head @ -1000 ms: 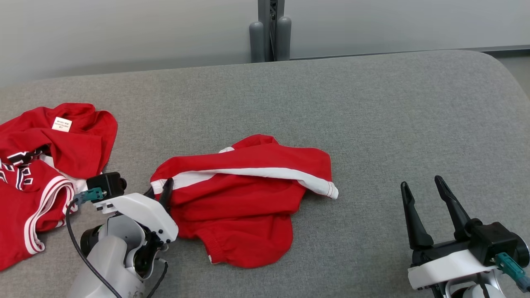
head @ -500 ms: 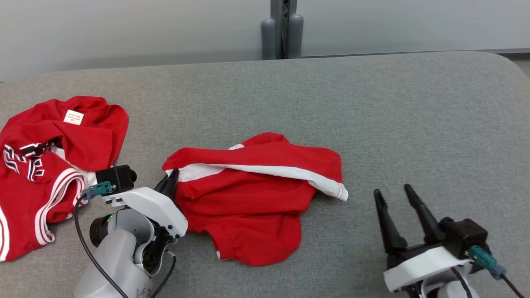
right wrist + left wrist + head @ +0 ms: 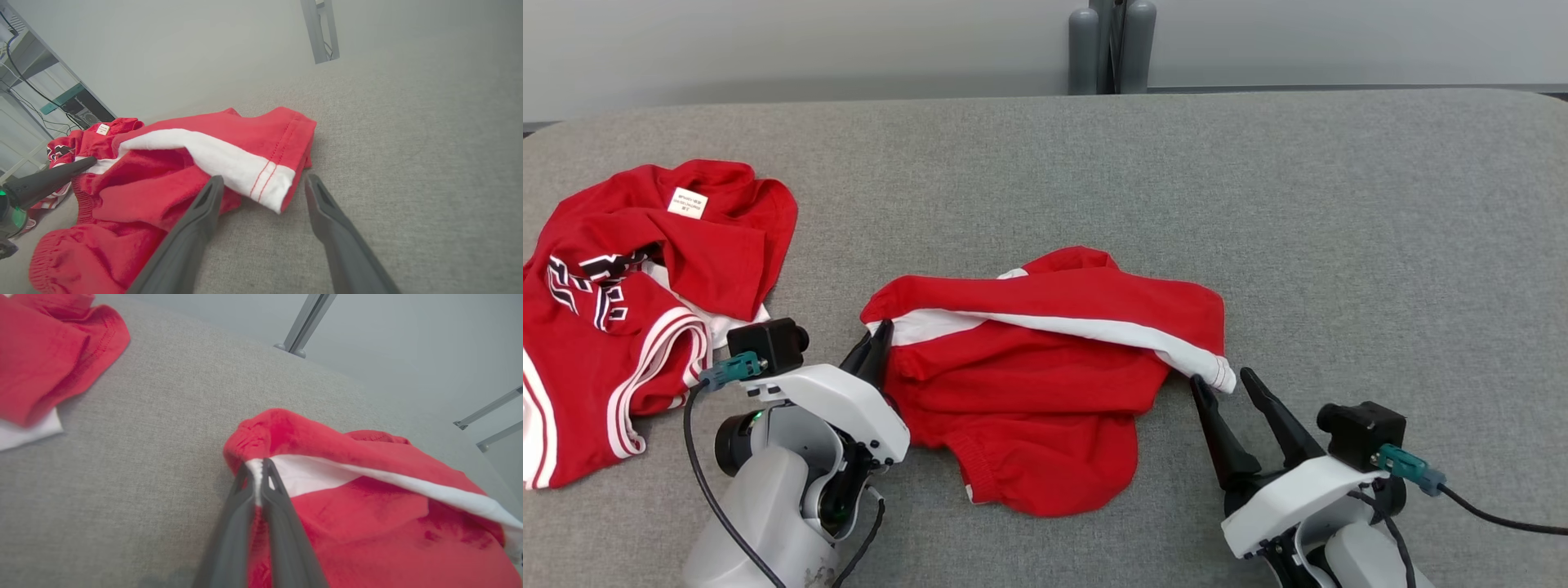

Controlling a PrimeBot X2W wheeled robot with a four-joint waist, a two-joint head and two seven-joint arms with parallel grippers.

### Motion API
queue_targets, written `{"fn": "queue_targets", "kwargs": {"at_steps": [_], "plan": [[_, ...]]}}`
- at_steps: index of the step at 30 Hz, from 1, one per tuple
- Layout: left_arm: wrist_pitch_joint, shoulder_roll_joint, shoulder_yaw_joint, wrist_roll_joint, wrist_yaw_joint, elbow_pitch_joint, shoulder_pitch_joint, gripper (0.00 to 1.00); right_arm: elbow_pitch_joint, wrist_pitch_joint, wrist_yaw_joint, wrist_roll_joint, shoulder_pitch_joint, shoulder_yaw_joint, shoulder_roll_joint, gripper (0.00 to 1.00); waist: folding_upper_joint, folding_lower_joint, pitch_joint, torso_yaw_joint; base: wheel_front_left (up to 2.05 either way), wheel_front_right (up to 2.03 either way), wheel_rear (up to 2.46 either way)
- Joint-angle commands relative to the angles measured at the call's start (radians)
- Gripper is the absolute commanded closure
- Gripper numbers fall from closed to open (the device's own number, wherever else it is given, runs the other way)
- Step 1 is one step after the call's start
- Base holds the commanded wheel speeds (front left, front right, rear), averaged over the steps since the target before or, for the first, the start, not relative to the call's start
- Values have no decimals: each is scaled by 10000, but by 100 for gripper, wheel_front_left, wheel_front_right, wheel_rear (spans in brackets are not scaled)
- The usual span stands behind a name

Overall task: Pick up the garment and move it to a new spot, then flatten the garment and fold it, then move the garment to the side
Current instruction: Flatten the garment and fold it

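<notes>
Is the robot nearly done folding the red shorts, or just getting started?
Just starting. Done: the left gripper is shut on one white-striped corner of the red shorts. In hand: the right gripper is open, with the shorts' other white corner between its fingers, not yet gripped. Left: lifting and moving them, flattening, folding and setting aside. The shorts lie crumpled on the grey surface.

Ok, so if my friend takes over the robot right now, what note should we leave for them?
Left gripper: shut on the red shorts at their white-striped end.
Right gripper: open, tips at the opposite striped corner, not gripping.
Shorts lie crumpled mid-way on the grey cushion; a red jersey sits to the left.
Done: one corner pinched. Left: grab the other corner, lift, move, flatten, fold, set aside.
</notes>
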Motion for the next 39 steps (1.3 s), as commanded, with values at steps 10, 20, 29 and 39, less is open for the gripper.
{"fn": "queue_targets", "kwargs": {"at_steps": [10,20,29,39], "plan": [[-98,119,-73,41,105,-175,-91,100,261,-25,1,1113,-669,715,-226,54,-1,0,99,15,0,0,0],[-483,151,-58,-128,-28,-491,-31,100,-457,-25,1,930,-883,597,-484,100,-1,0,7,-31,0,0,0],[-942,151,-5,-561,-297,-1281,-169,100,-1262,-26,1,753,-1299,472,-1082,100,-1,0,-341,-115,0,0,0],[-109,727,-205,-926,-422,-2159,-2038,100,-1011,163,1,1132,-3687,749,-2100,100,-1,0,-422,-569,0,0,0]]}}
